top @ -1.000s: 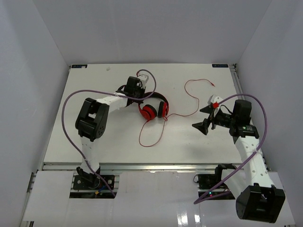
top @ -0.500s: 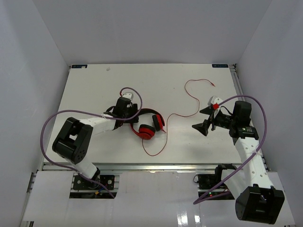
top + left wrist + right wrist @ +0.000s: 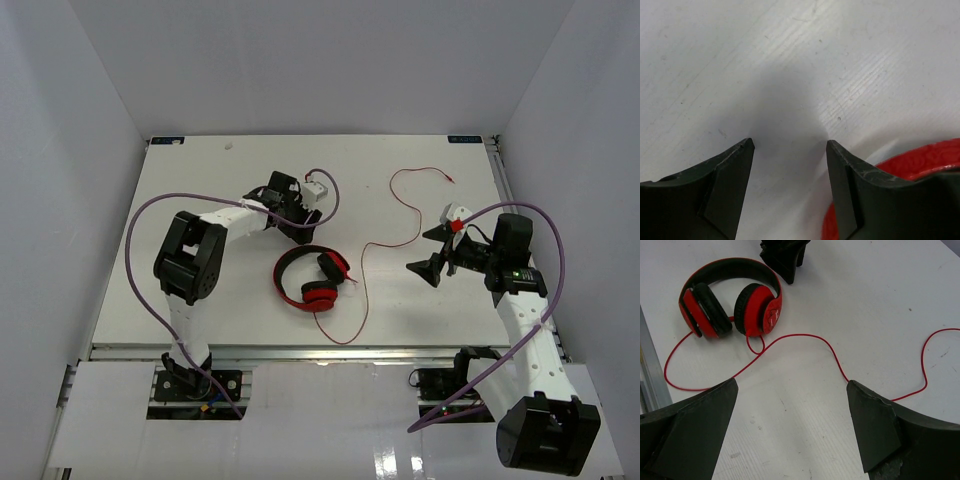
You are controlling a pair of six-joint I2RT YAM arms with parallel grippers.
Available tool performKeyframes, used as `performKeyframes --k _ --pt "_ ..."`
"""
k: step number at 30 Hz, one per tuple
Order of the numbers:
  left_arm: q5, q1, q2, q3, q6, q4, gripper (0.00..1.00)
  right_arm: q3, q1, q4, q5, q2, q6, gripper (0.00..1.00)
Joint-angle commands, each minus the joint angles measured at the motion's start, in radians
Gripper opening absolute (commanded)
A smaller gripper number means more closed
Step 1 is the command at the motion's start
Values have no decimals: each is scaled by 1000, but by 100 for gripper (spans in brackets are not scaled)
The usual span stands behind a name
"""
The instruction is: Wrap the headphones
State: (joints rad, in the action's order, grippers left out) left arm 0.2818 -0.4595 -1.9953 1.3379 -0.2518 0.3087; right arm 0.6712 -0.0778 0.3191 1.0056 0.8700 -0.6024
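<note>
First, the left arm reaches from the near left corner of the white worktop (image 3: 200, 180) toward its middle, a thick purple cable (image 3: 140, 250) looping off it on the left-edge side. The left hand (image 3: 300, 230) is released: in its wrist view the two dark fingers (image 3: 725, 190) stand apart with only bare worktop between them. A strip of red shows beside and behind the right-side finger; whether the two touch cannot be told.

Just nearer than that hand lie the red over-ear headphones with the black-lined headband and black pads (image 3: 310, 280), flat on the worktop about midway between the left and right edges, toward the near edge. The two round cups sit close together.

From the cups the thin red cable (image 3: 810, 335) loops toward the near edge, then snakes rightward and toward the far edge, ending well short of the far right corner.

By the right edge the right hand (image 3: 432, 245) is spread wide, grasping nothing; the cable lies on the worktop past its fingertips.
</note>
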Motion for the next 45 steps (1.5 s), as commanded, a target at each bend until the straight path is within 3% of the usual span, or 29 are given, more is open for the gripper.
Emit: performKeyframes --k 1,9,15,20,23,27,40,45 --pt "35 2 80 -59 -94 80 73 -5 -5 -23 27 -6 -4 96" --pt "-131 19 232 -34 81 -4 83 -7 -5 -20 31 -15 -1 96" --pt "-236 90 411 -94 372 38 84 -10 -8 -18 33 -23 0 96" --pt "-73 180 575 -273 631 173 78 -13 -10 -20 39 -23 -2 95" --pt "25 180 662 -442 690 206 72 -13 -10 -20 47 -19 -4 95" --pt "40 169 731 -585 733 208 70 -16 -11 -22 57 -16 -4 95" --pt "28 105 509 -502 723 132 70 -30 -18 -22 58 -33 -5 95" --pt "-73 41 427 -483 719 132 64 -30 -20 -23 60 -34 -7 95"
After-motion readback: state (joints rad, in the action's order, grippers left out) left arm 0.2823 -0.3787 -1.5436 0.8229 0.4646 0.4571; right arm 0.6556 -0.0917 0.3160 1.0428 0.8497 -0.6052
